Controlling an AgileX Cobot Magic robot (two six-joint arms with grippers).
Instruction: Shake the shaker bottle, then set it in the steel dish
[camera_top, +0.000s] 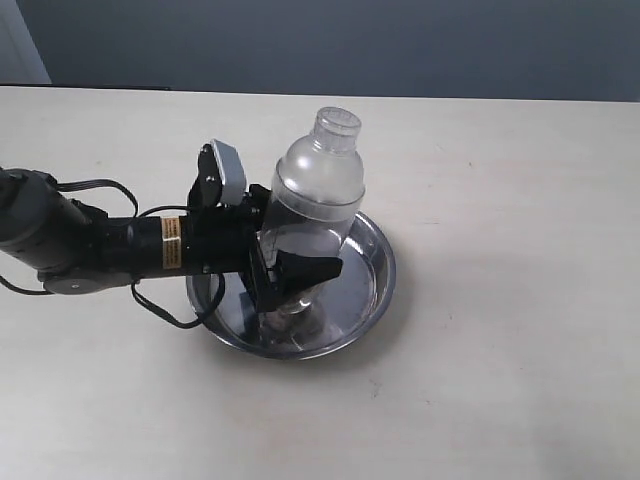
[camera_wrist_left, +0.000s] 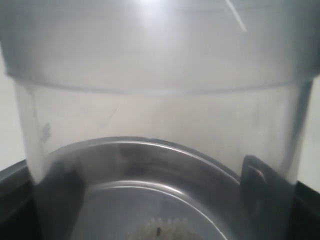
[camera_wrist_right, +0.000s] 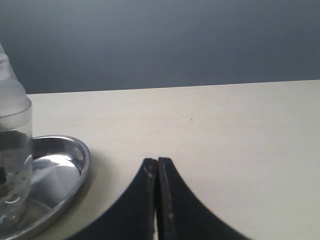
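Observation:
The clear shaker bottle (camera_top: 315, 185) stands slightly tilted with its base inside the steel dish (camera_top: 375, 270). My left gripper (camera_top: 292, 245) reaches in from the left, shut on the bottle's lower body with a finger on each side. In the left wrist view the bottle wall (camera_wrist_left: 160, 100) fills the picture. The dish rim (camera_wrist_left: 150, 147) and both fingers (camera_wrist_left: 260, 185) show through it. My right gripper (camera_wrist_right: 157, 162) is shut on nothing, low over the table to the side of the dish (camera_wrist_right: 65, 165) and bottle (camera_wrist_right: 12, 140). It does not show in the exterior view.
The left arm (camera_top: 90, 245) and its cable (camera_top: 160, 305) lie across the pale table (camera_top: 500, 380) left of the dish. A dark wall (camera_top: 350, 40) runs behind the table's far edge.

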